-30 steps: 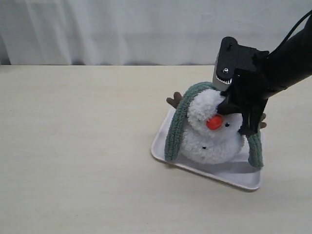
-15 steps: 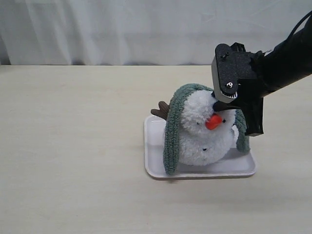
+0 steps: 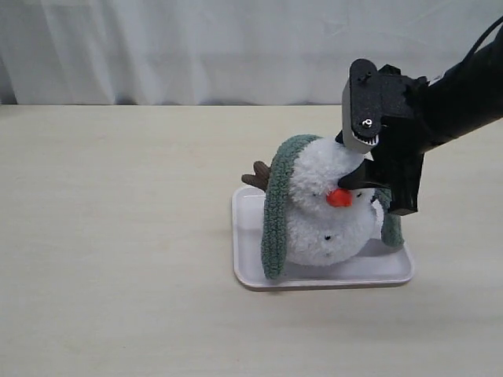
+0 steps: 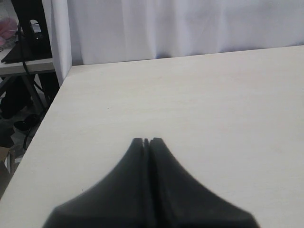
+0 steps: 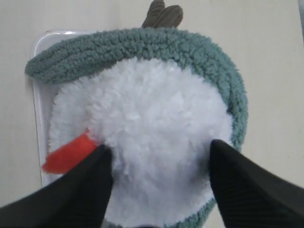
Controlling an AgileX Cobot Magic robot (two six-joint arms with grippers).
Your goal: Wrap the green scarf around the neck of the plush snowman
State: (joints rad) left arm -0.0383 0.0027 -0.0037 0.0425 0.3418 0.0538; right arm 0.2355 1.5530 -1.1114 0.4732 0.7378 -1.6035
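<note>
Green fleece – the green scarf – arcs round the back of the plush snowman, behind its head ball, one end hanging down each side to the white tray on which the toy sits. Right gripper: jaws straddle the head, both fingers pressed into the white fur, one just beside the orange nose – letting go of the head. Left gripper: fingers closed together, holding nothing, over the bare table, well apart from the toy.
</note>
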